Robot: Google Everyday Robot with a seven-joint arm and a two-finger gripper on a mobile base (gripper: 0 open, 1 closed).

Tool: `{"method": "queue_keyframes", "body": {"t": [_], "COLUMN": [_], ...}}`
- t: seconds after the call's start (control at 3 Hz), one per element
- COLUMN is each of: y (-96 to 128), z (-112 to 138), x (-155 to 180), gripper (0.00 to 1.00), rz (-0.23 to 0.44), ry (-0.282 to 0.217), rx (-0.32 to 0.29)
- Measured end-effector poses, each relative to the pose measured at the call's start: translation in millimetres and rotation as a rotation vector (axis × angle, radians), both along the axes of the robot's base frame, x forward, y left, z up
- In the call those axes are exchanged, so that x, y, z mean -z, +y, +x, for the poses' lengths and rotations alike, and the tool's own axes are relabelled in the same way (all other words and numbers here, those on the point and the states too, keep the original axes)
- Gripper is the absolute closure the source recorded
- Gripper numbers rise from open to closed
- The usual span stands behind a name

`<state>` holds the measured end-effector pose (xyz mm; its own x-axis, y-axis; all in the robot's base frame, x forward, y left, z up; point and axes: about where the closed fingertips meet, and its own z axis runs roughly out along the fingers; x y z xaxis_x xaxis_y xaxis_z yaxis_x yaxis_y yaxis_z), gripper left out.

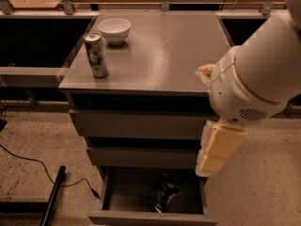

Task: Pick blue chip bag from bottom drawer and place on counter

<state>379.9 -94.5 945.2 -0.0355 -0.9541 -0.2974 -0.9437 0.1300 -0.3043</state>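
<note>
Blue chip bag [162, 197] lies mid bottom drawer [149, 218]; fingers [222, 146] hang over its right edge, spread indiscernible.

My gripper [209, 163] is pale cream-yellow, below the right front corner of the counter [164, 55], under my white arm [256, 74]. The counter is plain grey-brown with a soft sheen. On its left side stand a white bowl [114, 30] and a silver can [96, 54] with dark patterning. Below the counter, the grey-brown bottom drawer [150, 218] holds the dark-blue, white-printed blue chip bag [161, 195].
</note>
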Motion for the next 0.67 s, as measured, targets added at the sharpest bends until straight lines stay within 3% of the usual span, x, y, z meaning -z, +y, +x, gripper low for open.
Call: {"method": "queue_keyframes", "body": {"t": [0.33, 0.67], "y": [0.7, -11.2], "z": [-0.4, 11.4], "x": [-0.3, 21.1], "gripper": [0.0, 0.0], "rz": [-0.002, -0.097], "ry": [-0.002, -0.037], "rx": [-0.001, -0.062]}}
